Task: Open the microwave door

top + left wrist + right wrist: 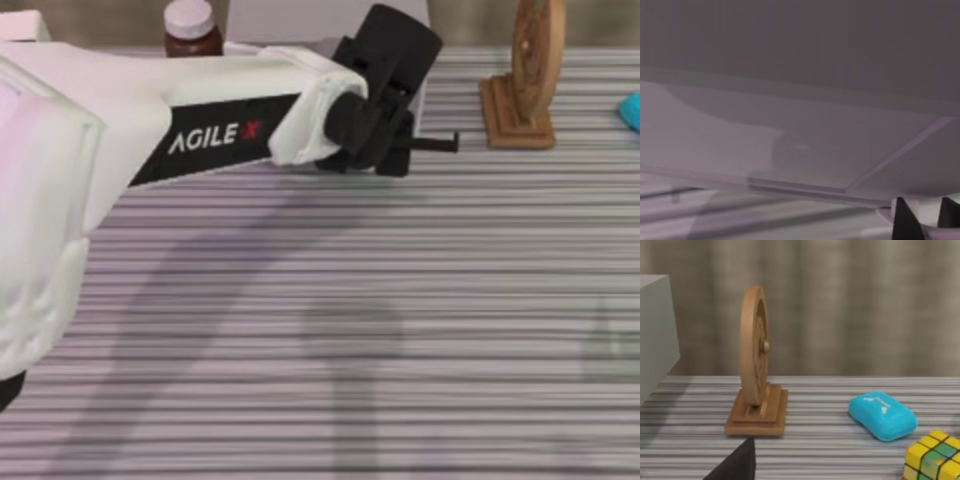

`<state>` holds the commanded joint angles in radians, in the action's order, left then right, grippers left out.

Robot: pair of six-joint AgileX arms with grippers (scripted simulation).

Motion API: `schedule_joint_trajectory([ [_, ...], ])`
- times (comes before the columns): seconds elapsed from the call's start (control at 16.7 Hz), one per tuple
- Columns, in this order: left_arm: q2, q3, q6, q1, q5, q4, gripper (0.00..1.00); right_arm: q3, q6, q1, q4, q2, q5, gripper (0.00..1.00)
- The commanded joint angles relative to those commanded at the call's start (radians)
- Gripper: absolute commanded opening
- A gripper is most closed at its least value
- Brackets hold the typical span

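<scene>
- Left tool (425, 143) reaching at the far middle of the surface (400, 320), against the microwave (300, 25); grip state impossible to tell.
- Microwave door (805, 145) filling the left wrist view.
- Wooden wheel stand (525, 75) sitting just right of the microwave.

Warm polished-looking wooden disc on a stepped wooden base (756, 412), beside it a smooth glossy turquoise plastic-looking soap bar (882, 415) — near that, a shiny colour-tiled puzzle cube (933, 457), all on a matt grey-striped table (400, 330), microwave (800, 125) panel smooth, semi-translucent grey.
</scene>
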<state>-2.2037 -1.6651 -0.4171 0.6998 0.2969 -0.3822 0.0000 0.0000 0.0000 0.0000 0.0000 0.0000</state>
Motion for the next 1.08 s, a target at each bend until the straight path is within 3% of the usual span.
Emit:
schedule_joint_trajectory([
  [0.42, 0.06, 0.09, 0.071, -0.02, -0.044, 0.055, 0.0, 0.0, 0.0, 0.0, 0.0, 0.0, 0.0, 1.0],
  [1.08, 0.06, 0.09, 0.071, -0.02, -0.044, 0.055, 0.0, 0.0, 0.0, 0.0, 0.0, 0.0, 0.0, 1.0],
])
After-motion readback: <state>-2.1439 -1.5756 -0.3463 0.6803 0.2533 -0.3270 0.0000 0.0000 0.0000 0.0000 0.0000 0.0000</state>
